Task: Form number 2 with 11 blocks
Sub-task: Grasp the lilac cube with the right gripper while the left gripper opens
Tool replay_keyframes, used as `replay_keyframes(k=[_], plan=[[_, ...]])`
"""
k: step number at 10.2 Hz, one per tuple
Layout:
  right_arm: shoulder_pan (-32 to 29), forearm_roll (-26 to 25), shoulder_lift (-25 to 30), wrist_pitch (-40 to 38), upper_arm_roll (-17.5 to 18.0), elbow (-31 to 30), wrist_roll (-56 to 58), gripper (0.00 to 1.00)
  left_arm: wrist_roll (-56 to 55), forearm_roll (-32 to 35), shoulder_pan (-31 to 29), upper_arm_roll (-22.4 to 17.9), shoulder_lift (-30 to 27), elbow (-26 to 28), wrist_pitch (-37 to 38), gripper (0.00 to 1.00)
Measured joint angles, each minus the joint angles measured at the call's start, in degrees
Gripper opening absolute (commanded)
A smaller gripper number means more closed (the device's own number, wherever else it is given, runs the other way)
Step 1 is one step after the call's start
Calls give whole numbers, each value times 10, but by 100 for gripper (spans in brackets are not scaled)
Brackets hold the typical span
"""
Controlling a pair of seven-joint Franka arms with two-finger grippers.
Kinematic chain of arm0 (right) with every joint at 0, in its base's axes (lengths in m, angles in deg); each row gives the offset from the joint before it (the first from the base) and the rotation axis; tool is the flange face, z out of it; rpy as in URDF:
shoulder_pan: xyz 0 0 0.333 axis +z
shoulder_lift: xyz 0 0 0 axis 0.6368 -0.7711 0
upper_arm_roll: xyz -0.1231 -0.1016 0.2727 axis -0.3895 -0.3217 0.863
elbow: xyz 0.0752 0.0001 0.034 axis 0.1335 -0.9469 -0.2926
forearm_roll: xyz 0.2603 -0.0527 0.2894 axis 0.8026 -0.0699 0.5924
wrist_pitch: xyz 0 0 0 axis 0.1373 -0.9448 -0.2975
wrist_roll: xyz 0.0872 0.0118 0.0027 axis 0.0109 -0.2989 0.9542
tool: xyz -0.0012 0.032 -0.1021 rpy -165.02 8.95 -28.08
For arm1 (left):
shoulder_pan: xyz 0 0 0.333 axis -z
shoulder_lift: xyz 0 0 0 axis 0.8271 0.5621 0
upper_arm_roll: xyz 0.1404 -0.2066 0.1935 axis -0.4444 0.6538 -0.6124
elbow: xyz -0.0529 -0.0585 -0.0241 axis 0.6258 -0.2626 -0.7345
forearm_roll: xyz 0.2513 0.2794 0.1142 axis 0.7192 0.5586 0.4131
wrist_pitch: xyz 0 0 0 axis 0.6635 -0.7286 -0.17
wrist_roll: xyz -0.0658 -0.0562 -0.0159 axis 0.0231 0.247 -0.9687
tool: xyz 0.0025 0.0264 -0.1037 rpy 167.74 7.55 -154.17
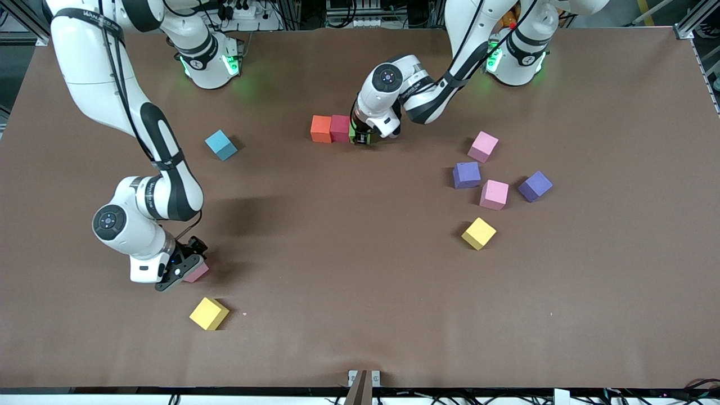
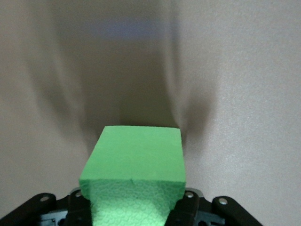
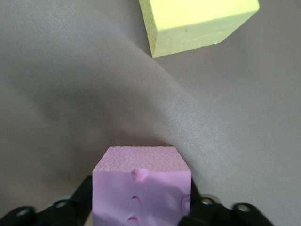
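Gripping a green block (image 1: 355, 136) between its fingers, the left gripper (image 1: 363, 136) sits low at the table, setting that cube right beside a red block (image 1: 340, 127), which in turn touches an orange block (image 1: 321, 128); the three make one short row near the middle of the table (image 1: 360, 315), the start of the number 2. In the left wrist view the green block (image 2: 134, 176) fills the space between the fingers, clamped on both sides. The right gripper (image 1: 185, 269) is down near the right arm's end of the table, open around a pink block (image 1: 197, 273), seen between the fingers in the right wrist view (image 3: 141, 186). A yellow block (image 1: 209, 313) lies just nearer the front camera than it. A light blue block (image 1: 221, 144) rests alone farther away. Toward the left arm's end lie loose cubes: two pink (image 1: 483, 146) (image 1: 494, 194), two purple (image 1: 467, 175) (image 1: 535, 186) and another yellow (image 1: 478, 233)
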Motion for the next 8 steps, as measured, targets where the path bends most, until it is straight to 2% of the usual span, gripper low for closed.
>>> replay_keyframes(k=[2,3,5,6,8], plan=[[0,0,-1,0,1,5,2,53,-15,0,10,-9,4,0,1,100],[0,0,-1,0,1,6,2,50,-22,0,15,-12,5,0,2,100],[0,0,0,-8,1,12,2,50,-23,0,16,-14,2,-7,27,100],[1,0,5,-20,2,17,2,47,-23,0,16,-14,-5,-16,52,100],[3,2,28,-66,2,24,-1,48,-24,0,13,-16,-23,-43,119,100]])
